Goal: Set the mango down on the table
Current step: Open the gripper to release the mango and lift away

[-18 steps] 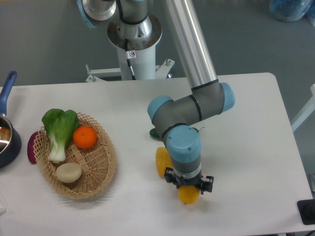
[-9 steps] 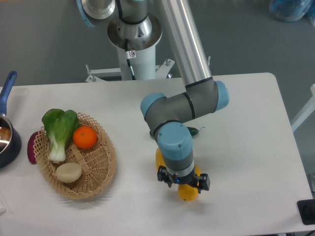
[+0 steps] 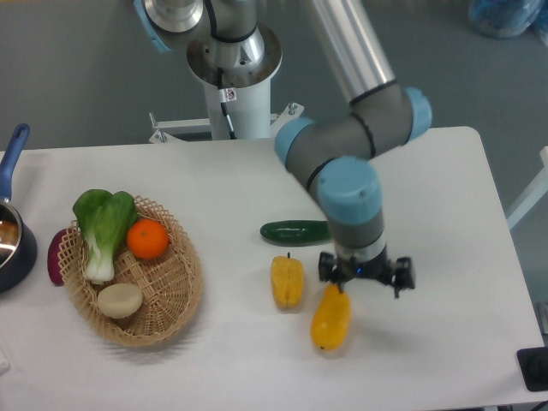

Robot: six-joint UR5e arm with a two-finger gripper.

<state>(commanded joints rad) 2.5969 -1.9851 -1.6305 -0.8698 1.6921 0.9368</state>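
Mango [image 3: 330,318] is lying on the white counter [image 3: 445,197] in the lower middle of the frame, tilted slightly, its upper end sitting just under the gripper [image 3: 366,272]. I am seeing the gripper hanging above that upper end with its dark fingers spread to either side, released and not clamping the fruit. Whether a finger is brushing the mango's tip, I cannot tell from this angle. Just to the left of the mango, a ribbed yellow bell pepper [image 3: 287,281] is lying on the counter, close to it but apart. Above the pepper, a dark green cucumber [image 3: 295,230] is lying crosswise, its right end disappearing behind the arm's blue-capped wrist [image 3: 349,190]. Over on the left of the frame, a woven basket [image 3: 175,287] is holding a leafy green bok choy [image 3: 102,227], a round orange [image 3: 147,239] and a pale onion [image 3: 119,300]. A purple vegetable [image 3: 56,255] is peeking out at the basket's left edge, and I cannot tell whether it is touching the rim. At the far left edge, a dark pot with a blue handle [image 3: 12,156] is showing only partly. The arm's white base [image 3: 234,64] is standing beyond the counter at the upper middle of the frame.
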